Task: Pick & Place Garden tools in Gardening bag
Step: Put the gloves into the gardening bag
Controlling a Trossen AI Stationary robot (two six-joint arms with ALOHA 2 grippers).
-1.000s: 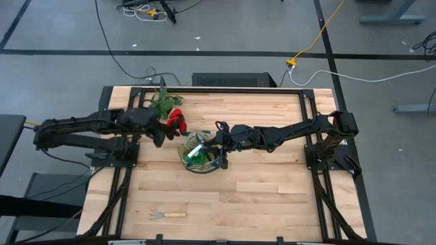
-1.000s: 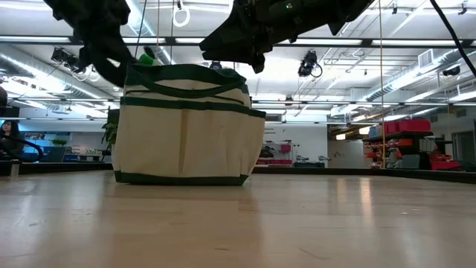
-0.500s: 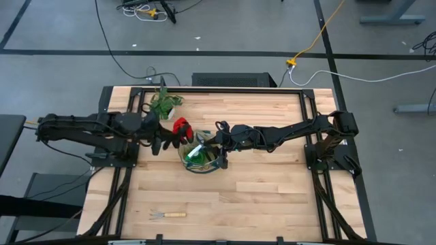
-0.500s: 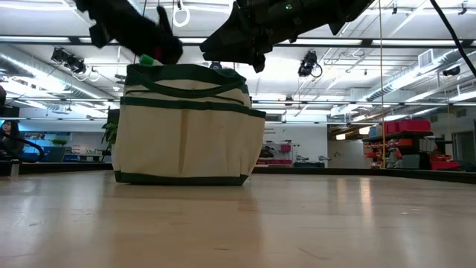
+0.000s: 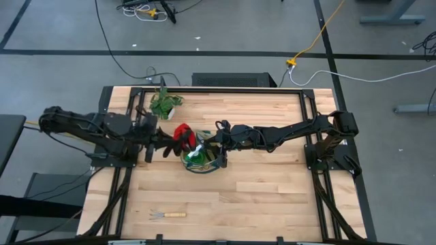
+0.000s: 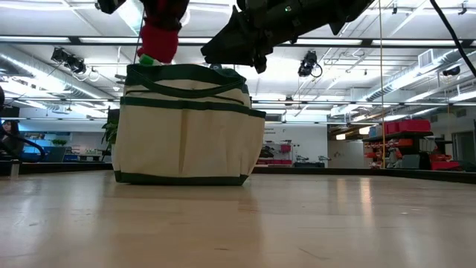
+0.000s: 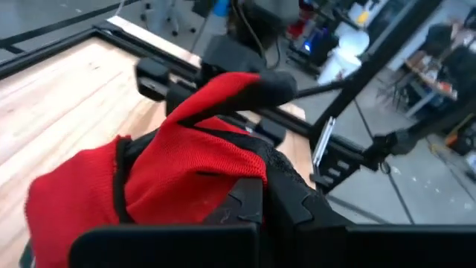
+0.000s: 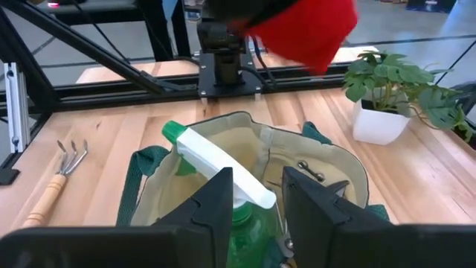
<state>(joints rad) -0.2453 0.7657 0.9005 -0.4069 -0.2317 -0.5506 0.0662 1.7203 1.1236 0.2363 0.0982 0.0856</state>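
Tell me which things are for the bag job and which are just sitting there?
For the job:
gloves, held by the left hand
bag
spray bottle, already in the bag
fork on the table
right hand, at the bag

Just sitting there:
plant
table

The gloves [image 7: 186, 160] are bright red with black seams. The gardening bag [image 6: 186, 126] is beige canvas banded in dark green, its lining pale tan. The spray bottle [image 8: 223, 179] — translucent green — carries a white nozzle and a solid green cap.
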